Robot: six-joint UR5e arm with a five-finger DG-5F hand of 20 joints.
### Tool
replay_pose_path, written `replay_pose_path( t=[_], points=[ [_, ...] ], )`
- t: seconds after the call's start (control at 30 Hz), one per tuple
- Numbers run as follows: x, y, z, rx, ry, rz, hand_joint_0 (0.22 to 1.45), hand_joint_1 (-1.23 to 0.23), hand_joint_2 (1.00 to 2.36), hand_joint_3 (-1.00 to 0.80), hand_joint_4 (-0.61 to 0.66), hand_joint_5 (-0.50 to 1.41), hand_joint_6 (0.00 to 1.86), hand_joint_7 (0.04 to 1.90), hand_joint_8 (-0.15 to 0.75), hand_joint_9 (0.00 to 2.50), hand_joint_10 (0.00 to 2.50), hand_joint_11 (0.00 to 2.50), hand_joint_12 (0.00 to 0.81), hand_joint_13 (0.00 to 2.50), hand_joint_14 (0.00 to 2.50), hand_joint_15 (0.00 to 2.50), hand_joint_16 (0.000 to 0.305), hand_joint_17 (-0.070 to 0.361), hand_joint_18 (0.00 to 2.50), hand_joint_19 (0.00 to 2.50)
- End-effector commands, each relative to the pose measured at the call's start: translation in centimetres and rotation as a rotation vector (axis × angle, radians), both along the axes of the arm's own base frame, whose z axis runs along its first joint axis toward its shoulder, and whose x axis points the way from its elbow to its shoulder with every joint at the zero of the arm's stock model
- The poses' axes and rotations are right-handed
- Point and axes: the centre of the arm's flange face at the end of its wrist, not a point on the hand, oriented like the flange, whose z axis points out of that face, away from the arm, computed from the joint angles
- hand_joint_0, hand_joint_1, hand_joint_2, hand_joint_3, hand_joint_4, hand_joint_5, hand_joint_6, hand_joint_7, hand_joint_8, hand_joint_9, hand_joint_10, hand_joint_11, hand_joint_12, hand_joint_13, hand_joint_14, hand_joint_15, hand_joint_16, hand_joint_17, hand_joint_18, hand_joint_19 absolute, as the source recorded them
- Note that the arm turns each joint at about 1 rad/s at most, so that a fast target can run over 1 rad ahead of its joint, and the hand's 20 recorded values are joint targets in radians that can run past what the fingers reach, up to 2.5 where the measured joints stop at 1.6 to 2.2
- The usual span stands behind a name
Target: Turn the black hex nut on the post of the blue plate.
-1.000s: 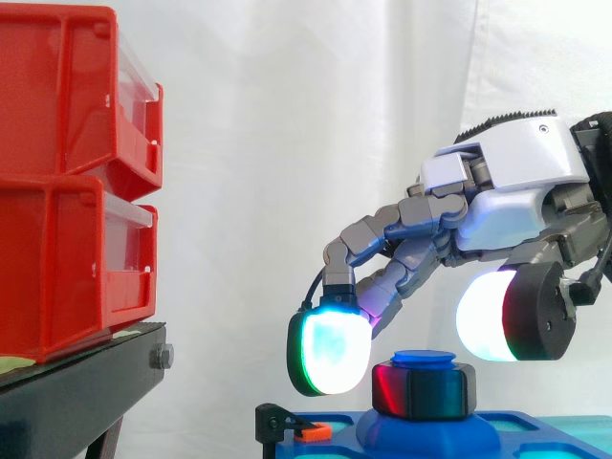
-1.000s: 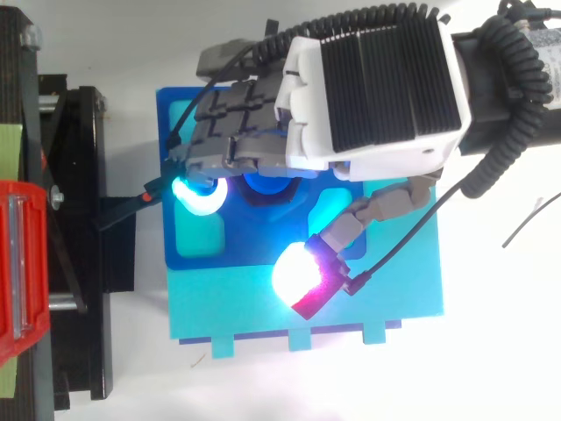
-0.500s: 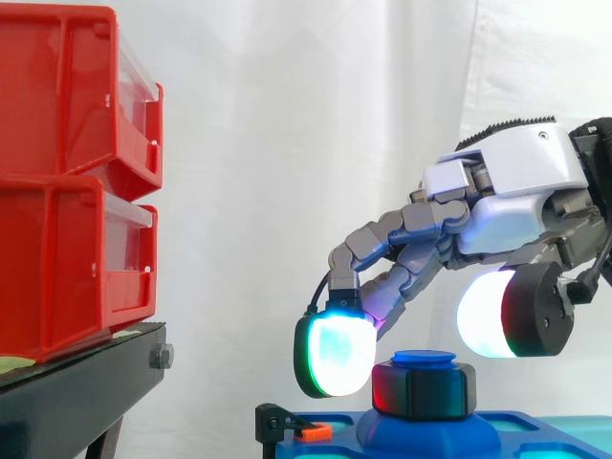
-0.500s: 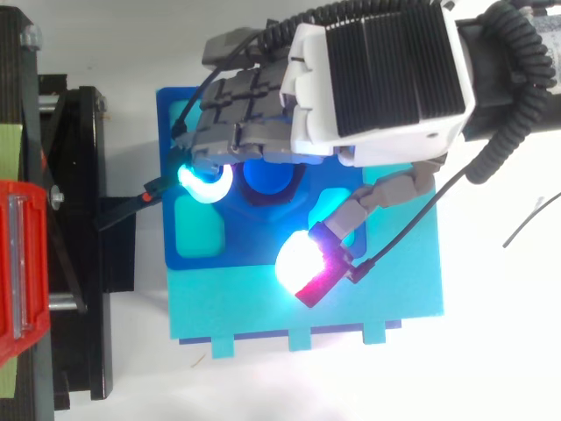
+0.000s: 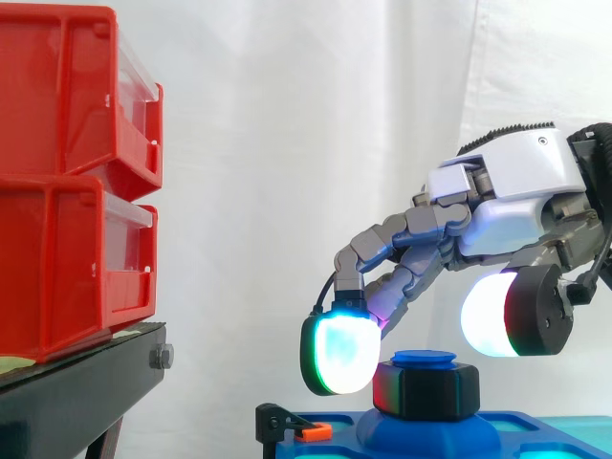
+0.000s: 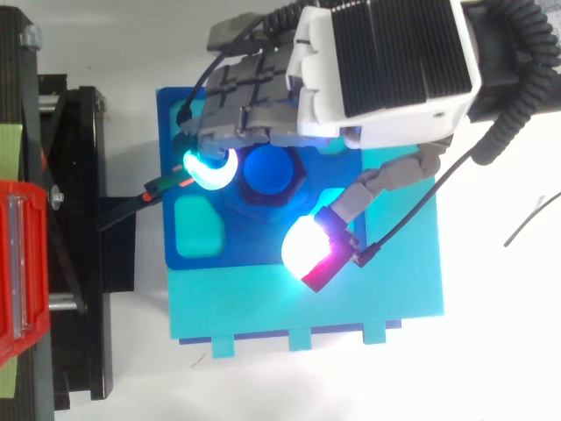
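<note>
The black hex nut (image 5: 426,390) sits on the blue post, under the post's round blue cap (image 6: 267,169), in the middle of the dark blue plate (image 6: 245,246). My hand (image 6: 386,61) hovers over the plate, reaching in from the right. Its bent fingers end in a glowing cyan pad (image 5: 339,356) close against the nut's left side. The thumb pad (image 5: 497,316), white and red, hangs above and to the right of the nut, apart from it. Nothing is pinched between them.
Stacked red bins (image 5: 67,172) stand on a black stand (image 5: 76,382) at the left. A small orange-tipped clip (image 5: 311,432) sits at the plate's left edge. The dark blue plate rests on a larger cyan base (image 6: 368,289).
In the top view the hand has slid toward the plate's far edge, uncovering the blue cap. In the side view the finger pad has crept right, closer to the nut.
</note>
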Motion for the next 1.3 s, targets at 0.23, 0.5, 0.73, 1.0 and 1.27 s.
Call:
replay_pose_path(
  t=[0.23, 0.5, 0.73, 1.0, 1.27],
  points=[
    [-0.2, -0.9, 0.0, 0.001, -0.001, 0.004, 0.39, -0.51, 1.00, -0.50, 0.35, -0.18, 0.50, 0.90, 0.385, 0.60, 0.00, 0.07, 0.479, 0.56, 0.00, 0.09, 0.065, 0.146, 0.45, 0.22],
    [-0.4, -1.5, 0.0, 0.002, -0.003, 0.011, 0.39, -0.51, 1.00, -0.50, 0.35, -0.18, 0.50, 0.91, 0.384, 0.60, 0.00, 0.07, 0.479, 0.56, 0.00, 0.09, 0.065, 0.146, 0.45, 0.22],
    [-0.5, -1.8, 0.0, 0.002, -0.004, 0.017, 0.39, -0.59, 1.00, -0.50, 0.34, -0.19, 0.50, 0.91, 0.381, 0.60, 0.00, 0.08, 0.474, 0.56, 0.00, 0.09, 0.064, 0.144, 0.45, 0.22],
    [0.0, -1.0, 0.4, 0.007, -0.034, 0.021, 0.40, -0.71, 1.00, -0.50, 0.30, -0.20, 0.50, 0.91, 0.364, 0.58, 0.00, 0.08, 0.467, 0.55, 0.00, 0.09, 0.063, 0.141, 0.45, 0.22],
    [0.7, 0.1, 0.5, 0.009, -0.059, 0.000, 0.41, -0.85, 1.00, -0.50, 0.26, -0.23, 0.50, 0.84, 0.342, 0.54, 0.00, 0.09, 0.458, 0.55, 0.00, 0.10, 0.061, 0.137, 0.44, 0.22]
  ],
)
